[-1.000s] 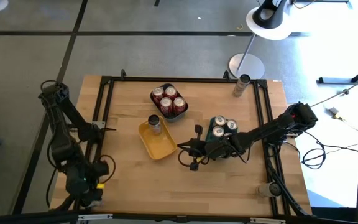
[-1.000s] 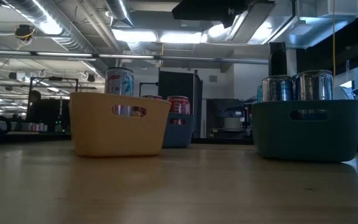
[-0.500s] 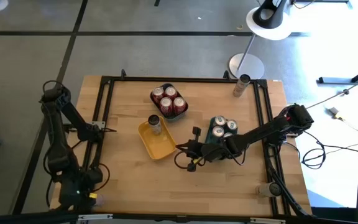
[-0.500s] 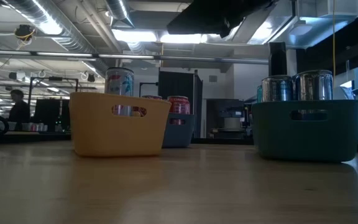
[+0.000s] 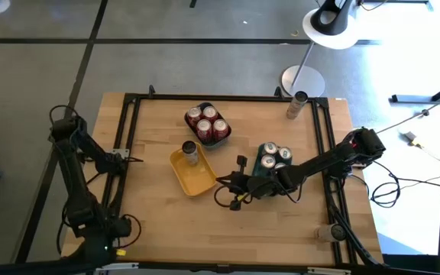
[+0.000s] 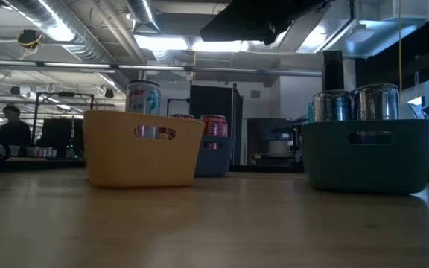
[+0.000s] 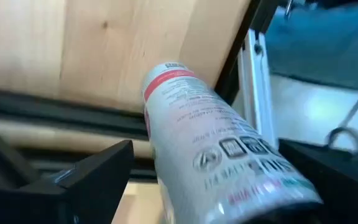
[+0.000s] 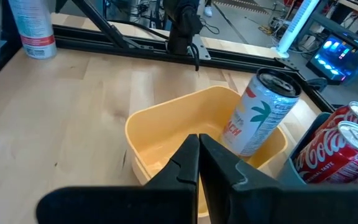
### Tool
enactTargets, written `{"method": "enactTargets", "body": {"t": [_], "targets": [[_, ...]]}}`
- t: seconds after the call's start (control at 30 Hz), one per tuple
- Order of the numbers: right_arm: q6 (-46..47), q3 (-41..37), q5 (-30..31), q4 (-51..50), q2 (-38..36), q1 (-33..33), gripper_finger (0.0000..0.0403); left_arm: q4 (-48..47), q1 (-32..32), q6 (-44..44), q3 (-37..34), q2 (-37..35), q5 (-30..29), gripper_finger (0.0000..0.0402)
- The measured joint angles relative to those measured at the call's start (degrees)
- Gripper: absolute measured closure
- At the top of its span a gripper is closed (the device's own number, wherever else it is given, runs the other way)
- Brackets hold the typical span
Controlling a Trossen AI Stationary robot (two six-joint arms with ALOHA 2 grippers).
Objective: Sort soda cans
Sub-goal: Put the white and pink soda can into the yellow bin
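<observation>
The left gripper (image 7: 207,149) is at the table's (image 5: 159,221) near left corner, with its fingers spread on either side of a white can (image 7: 191,112) with a red band. There is a gap at one finger, so I judge the can is bracketed, not clamped. It seems to be the next one to sort. The wide spread suits the can's round body.

The right gripper (image 8: 199,142) is empty and closed. It hangs just over the near rim of the yellow tray (image 8: 166,118), beside the teal tray (image 5: 260,183). That looks like a waiting pose close to the drop spots.

The trays group the cans by kind:
- **Blue tray (image 5: 224,137):** four red cans (image 5: 202,126), packed upright.
- **Teal tray:** three silver cans (image 5: 268,161) show; the right arm may hide a fourth.
- **Yellow tray:** one palm-print can (image 8: 260,118), leaning against the wall.

One dark-topped can (image 5: 299,99) stands loose at the far right edge, well apart from the trays. That makes ten cans in plain sight and three trays (a small round thing at the near right corner may be another can, but I cannot tell).
</observation>
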Motion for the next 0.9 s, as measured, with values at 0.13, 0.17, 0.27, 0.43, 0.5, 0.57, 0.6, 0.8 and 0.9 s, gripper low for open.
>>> {"method": "enactTargets", "body": {"t": [0.13,0.17,0.27,0.43,0.5,0.57,0.6,0.8,0.9], "targets": [[0.0,0.0,0.3,0.0,0.0,0.0,0.0391,0.1,0.0,5.1,0.0,1.4,0.3,0.0013],[0.0,0.0,0.3,0.0,0.0,0.0,0.0391,-0.1,0.0,5.9,0.0,1.7,0.5,0.0013],[0.0,0.0,0.3,-0.1,0.0,0.0,0.0391,-0.5,0.3,8.3,0.0,2.0,1.7,0.0013],[0.0,0.0,0.3,-0.1,0.0,0.0,0.0391,-1.7,0.9,8.8,0.0,2.0,3.3,0.0032],[0.0,0.0,0.3,-0.1,0.0,0.0,0.0391,-1.8,1.2,8.1,0.0,2.0,3.4,0.0051],[0.0,0.0,0.3,-0.1,0.0,0.0,0.0391,-1.7,1.8,6.6,0.0,2.0,4.0,0.0075],[-0.1,0.0,0.3,-0.1,0.0,0.0,0.0391,-1.7,2.1,5.9,0.0,2.0,4.4,0.0087],[-1.3,0.0,0.3,0.0,0.0,0.0,0.0391,-2.0,4.9,2.8,0.0,1.9,6.1,0.015],[-1.3,0.0,0.3,0.0,0.0,0.1,0.0391,-1.8,6.3,1.4,-0.1,1.9,6.2,0.015]]}}
